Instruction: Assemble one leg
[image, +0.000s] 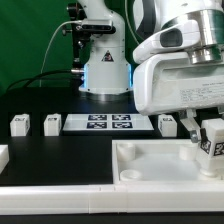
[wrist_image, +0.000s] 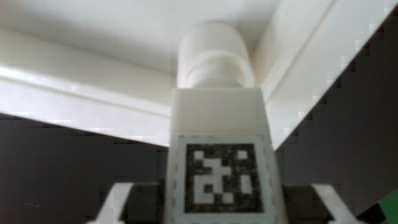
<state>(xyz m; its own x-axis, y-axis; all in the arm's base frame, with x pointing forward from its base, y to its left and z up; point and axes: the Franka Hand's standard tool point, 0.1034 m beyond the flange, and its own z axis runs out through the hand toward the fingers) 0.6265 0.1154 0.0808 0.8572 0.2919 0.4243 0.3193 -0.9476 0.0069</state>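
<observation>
My gripper (image: 203, 142) is shut on a leg (image: 213, 139), a small white block with a black-and-white tag. It holds the leg just above the right end of the large white tray-like piece (image: 140, 172). In the wrist view the leg (wrist_image: 217, 120) fills the middle between the fingers (wrist_image: 128, 198). Its tag faces the camera and its rounded end points at the white tray (wrist_image: 71, 85). I cannot tell whether the leg touches the tray. Three more legs stand on the black table: two at the exterior view's left (image: 18, 124) (image: 51, 123) and one right of the marker board (image: 168, 122).
The marker board (image: 108, 123) lies flat on the table between the loose legs. The robot base (image: 105, 70) stands behind it, with cables running to the exterior view's left. A white part edge (image: 3, 155) shows at the left border.
</observation>
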